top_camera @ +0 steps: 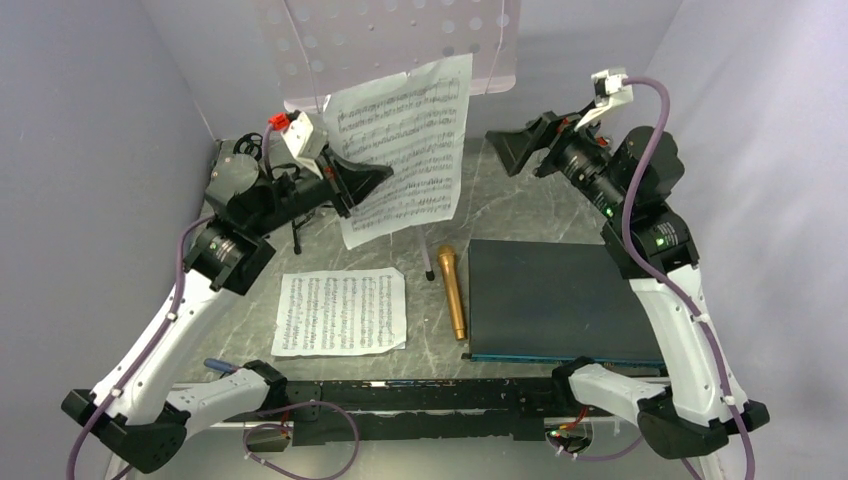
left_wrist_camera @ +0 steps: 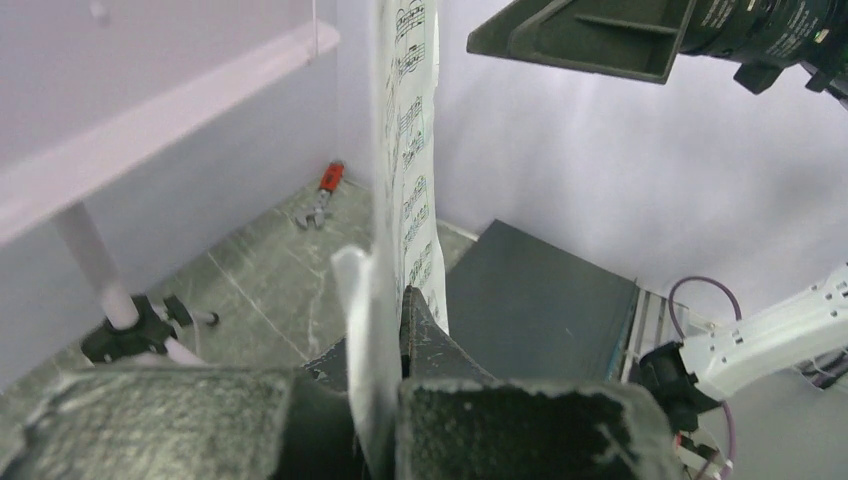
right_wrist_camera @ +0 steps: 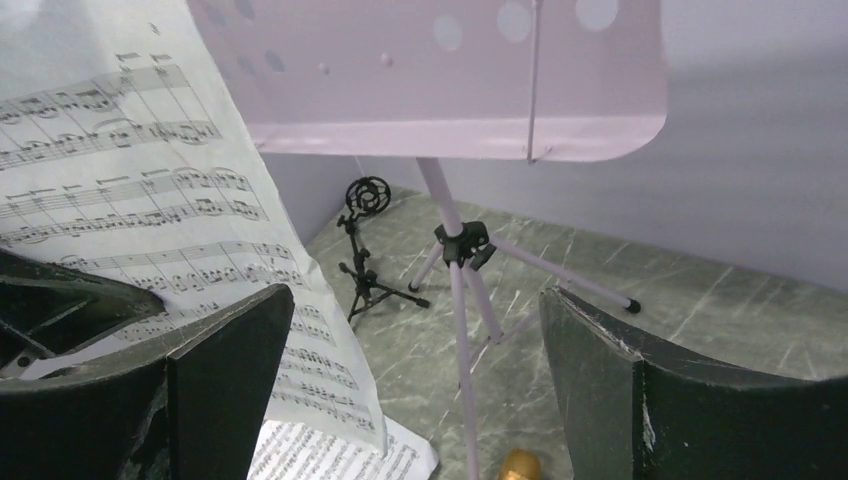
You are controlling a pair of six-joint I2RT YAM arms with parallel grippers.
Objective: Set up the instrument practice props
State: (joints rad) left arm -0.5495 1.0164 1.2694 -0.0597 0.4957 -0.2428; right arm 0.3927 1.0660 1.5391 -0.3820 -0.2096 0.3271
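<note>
My left gripper (top_camera: 365,180) is shut on the edge of a white sheet-music page (top_camera: 405,150) and holds it upright in front of the pale perforated music stand (top_camera: 400,40). The left wrist view shows the page (left_wrist_camera: 410,190) edge-on between the fingers (left_wrist_camera: 425,335). A second page (top_camera: 340,312) lies flat on the table. The gold microphone (top_camera: 452,290) lies beside it. The small black mic stand (right_wrist_camera: 365,250) stands left of the pale pink tripod (right_wrist_camera: 462,245). My right gripper (top_camera: 520,150) is open and empty, raised to the right of the held page.
A dark flat board (top_camera: 560,300) lies at the right of the table, close to the microphone's side. A red-handled wrench (left_wrist_camera: 322,195) lies at the back wall. Grey walls close in the back and sides. The stand's legs (right_wrist_camera: 560,280) spread across the rear floor.
</note>
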